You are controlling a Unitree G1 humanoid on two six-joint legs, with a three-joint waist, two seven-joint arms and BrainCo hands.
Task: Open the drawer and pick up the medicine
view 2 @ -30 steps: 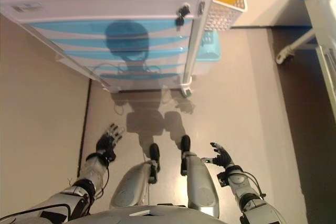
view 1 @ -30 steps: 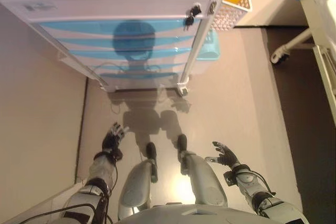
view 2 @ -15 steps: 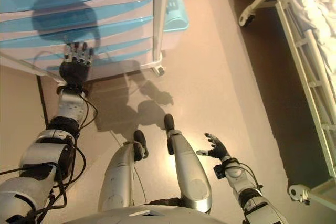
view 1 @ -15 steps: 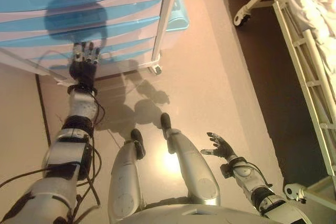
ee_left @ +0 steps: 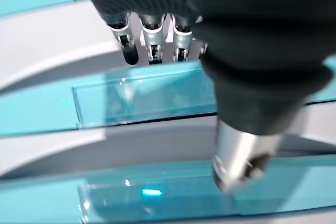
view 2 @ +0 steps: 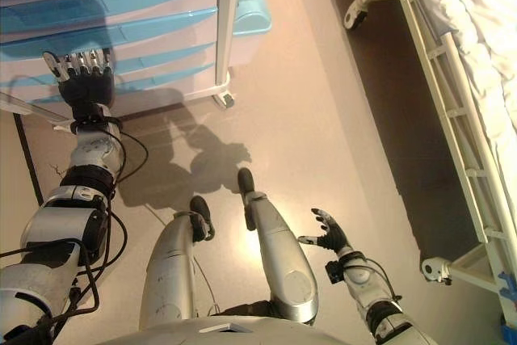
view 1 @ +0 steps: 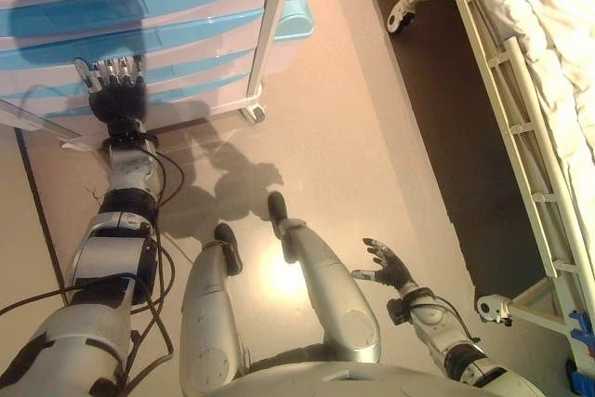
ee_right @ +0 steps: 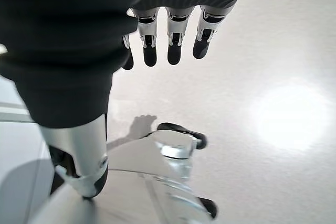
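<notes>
A white drawer cabinet point(view 1: 139, 34) with several blue-fronted drawers stands on the floor at the upper left, all drawers shut. My left hand point(view 1: 116, 99) is stretched out to a lower drawer, fingers straight, tips at its blue handle strip point(ee_left: 142, 98). My right hand point(view 1: 386, 267) hangs open and empty low at the right, over the floor. No medicine shows in any view.
A light blue bin point(view 1: 290, 18) sits beside the cabinet's right side. A bed with a white rail frame point(view 1: 521, 137) and a caster point(view 1: 402, 18) runs along the right. A dark floor strip lies beside the bed.
The camera has tilted and shifted, so the cabinet sits further up and left. My left hand has reached slightly higher onto the drawer fronts. My right hand stays as it was.
</notes>
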